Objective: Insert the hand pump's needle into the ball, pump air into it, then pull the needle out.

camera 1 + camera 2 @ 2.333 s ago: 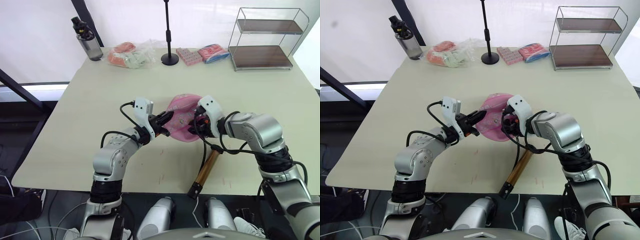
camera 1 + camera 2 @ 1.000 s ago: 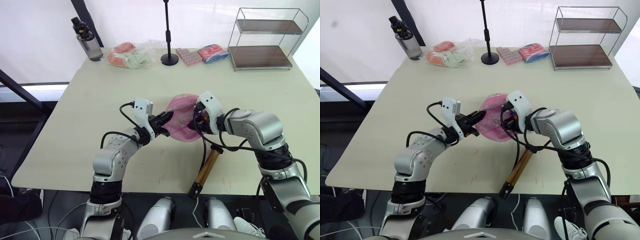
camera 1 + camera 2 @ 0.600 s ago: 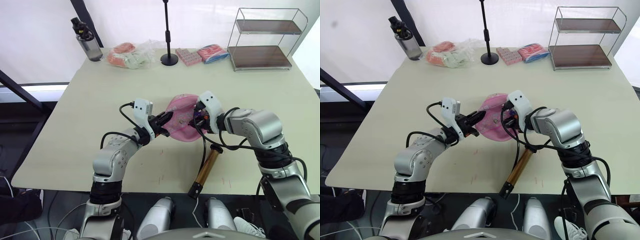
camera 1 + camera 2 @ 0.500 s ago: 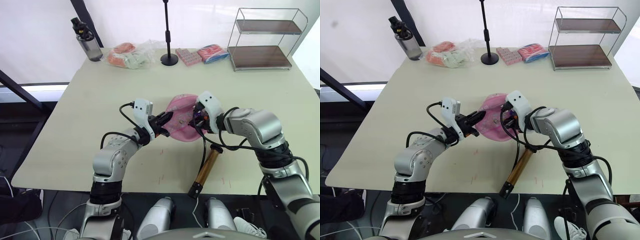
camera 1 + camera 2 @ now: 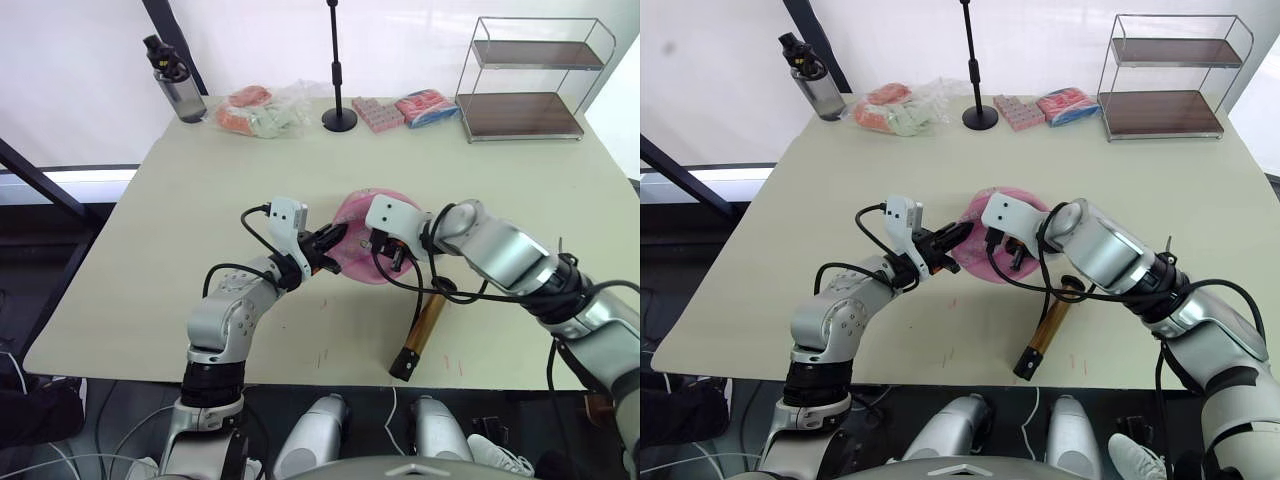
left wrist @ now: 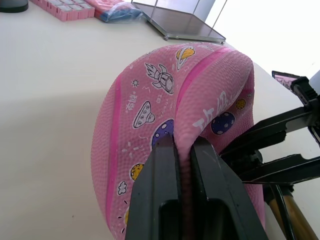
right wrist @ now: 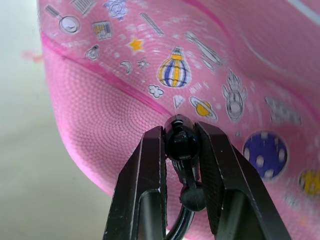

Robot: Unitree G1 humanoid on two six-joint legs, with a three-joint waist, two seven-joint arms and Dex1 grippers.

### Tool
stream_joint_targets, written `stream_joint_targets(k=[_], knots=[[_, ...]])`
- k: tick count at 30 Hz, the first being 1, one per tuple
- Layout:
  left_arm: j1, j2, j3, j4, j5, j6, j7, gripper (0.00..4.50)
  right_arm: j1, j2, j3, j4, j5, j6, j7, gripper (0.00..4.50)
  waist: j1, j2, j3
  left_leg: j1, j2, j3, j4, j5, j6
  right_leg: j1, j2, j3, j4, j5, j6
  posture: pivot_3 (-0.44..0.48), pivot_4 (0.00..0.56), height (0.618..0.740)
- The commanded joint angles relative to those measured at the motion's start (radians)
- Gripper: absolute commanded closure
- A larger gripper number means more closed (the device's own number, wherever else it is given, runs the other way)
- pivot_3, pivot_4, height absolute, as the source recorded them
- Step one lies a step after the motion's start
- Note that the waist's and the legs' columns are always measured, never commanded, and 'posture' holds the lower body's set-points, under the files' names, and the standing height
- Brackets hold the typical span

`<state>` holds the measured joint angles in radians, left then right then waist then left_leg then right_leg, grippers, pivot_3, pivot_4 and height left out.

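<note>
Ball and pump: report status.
Left end effector pinching the flat ball. Right end effector clamps hose end against it. Hand pump lying on table. Nothing obstructing.

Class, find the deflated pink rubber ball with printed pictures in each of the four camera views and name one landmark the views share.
Left eye view: pink rubber ball, table centre, between both grippers.
Right eye view: same place.
Left wrist view: large, pinched by the left gripper.
Right wrist view: behind the right gripper.
Shared landmark: the purple spotted planet print.
</note>
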<state>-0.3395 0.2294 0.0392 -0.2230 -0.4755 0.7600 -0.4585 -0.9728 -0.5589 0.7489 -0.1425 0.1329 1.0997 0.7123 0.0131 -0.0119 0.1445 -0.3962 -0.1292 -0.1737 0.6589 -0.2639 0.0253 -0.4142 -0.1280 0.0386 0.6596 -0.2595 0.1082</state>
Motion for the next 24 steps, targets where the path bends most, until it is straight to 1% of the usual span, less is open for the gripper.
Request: stream_joint_targets(k=[1,8,15,21,24], knots=[[0.023,-0.004,-0.042,0.027,-0.005,0.034,-0.007,4.50,-0.014,-0.009,0.062,0.046,-0.052,0.000,0.038,4.15,-0.001,0.000,0.000,0.000,0.000,0.000,0.001,0.000,0.000,0.000,0.000,0.000,0.000,0.000,0.000,0.000,0.150,0.736],[0.020,-0.007,-0.042,0.028,-0.006,0.035,-0.003,4.50,-0.023,0.001,0.114,0.106,-0.109,-0.015,0.099,4.15,0.000,0.000,0.000,0.001,0.000,0.000,0.003,0.000,0.000,0.002,0.000,0.000,0.001,0.000,0.000,0.000,0.150,0.736],[0.018,-0.012,-0.039,0.028,-0.015,0.042,0.000,4.50,-0.010,0.030,0.140,0.185,-0.184,-0.060,0.124,4.15,-0.001,0.000,-0.003,0.002,0.000,-0.001,0.006,0.000,0.000,0.003,0.001,-0.001,0.003,0.001,0.000,0.000,0.150,0.736],[0.019,-0.009,-0.038,0.025,-0.020,0.049,0.000,4.50,0.000,0.070,0.140,0.253,-0.229,-0.086,0.137,4.15,-0.002,0.000,-0.008,0.005,0.001,0.000,0.006,0.000,0.000,0.006,0.002,0.000,0.003,0.001,-0.001,0.000,0.150,0.736],[0.017,-0.009,-0.037,0.026,-0.022,0.053,0.003,4.50,0.007,0.084,0.142,0.284,-0.250,-0.103,0.144,4.15,-0.004,0.000,-0.008,0.012,0.001,0.000,0.005,-0.001,0.000,0.012,0.002,0.000,0.002,0.001,-0.001,0.000,0.150,0.736]])
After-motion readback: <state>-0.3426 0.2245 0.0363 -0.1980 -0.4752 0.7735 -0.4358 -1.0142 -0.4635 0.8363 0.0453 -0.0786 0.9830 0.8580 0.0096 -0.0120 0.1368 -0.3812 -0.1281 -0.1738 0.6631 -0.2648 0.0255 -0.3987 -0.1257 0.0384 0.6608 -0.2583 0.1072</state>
